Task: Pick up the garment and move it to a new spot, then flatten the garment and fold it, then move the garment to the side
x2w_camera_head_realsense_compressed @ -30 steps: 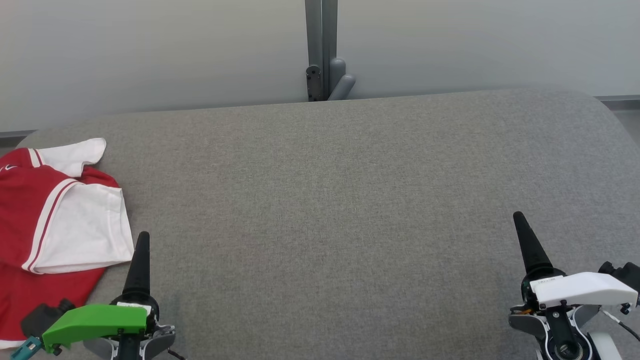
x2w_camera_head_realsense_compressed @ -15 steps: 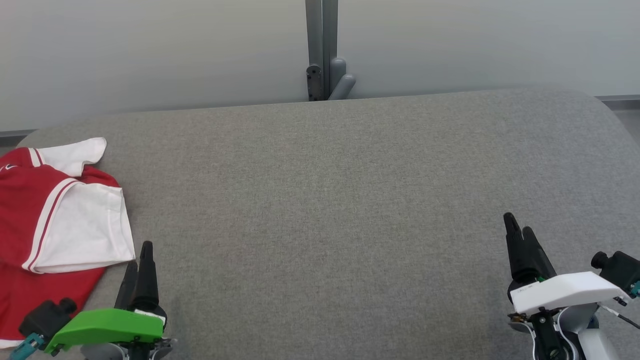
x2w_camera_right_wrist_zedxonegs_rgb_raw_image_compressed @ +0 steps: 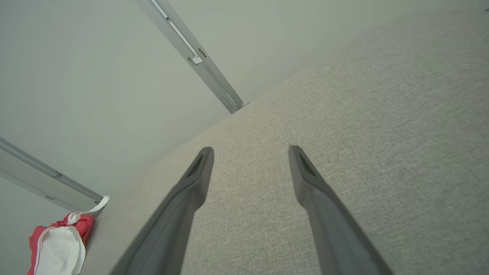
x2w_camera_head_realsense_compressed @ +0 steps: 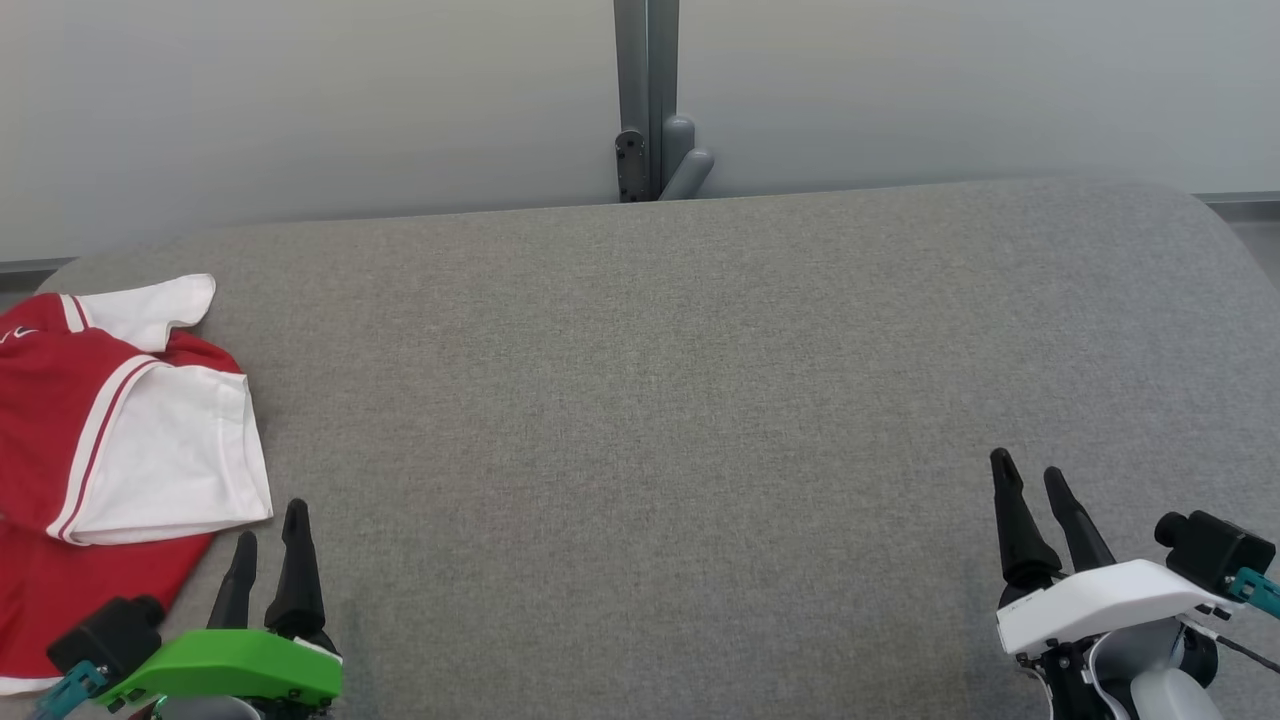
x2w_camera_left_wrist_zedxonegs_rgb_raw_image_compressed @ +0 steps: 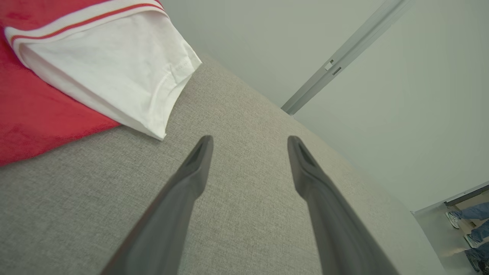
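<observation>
Both grippers rolled since earlier frame, two fingers now showing on each, tips lower in frame. Left edge: red-white garment (x2w_camera_head_realsense_compressed: 110, 440) lying folded on gray surface (x2w_camera_head_realsense_compressed: 650, 400), unmoved. Lower left: left gripper (x2w_camera_head_realsense_compressed: 268, 525) spread, empty, near garment. Lower right: right gripper (x2w_camera_head_realsense_compressed: 1028, 465) spread, empty.

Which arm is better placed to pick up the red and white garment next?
Left. The left gripper, jaws open, sits just beside the garment, near its white sleeve, not touching it. The right gripper, also open, is far across the grey table from it.
</observation>
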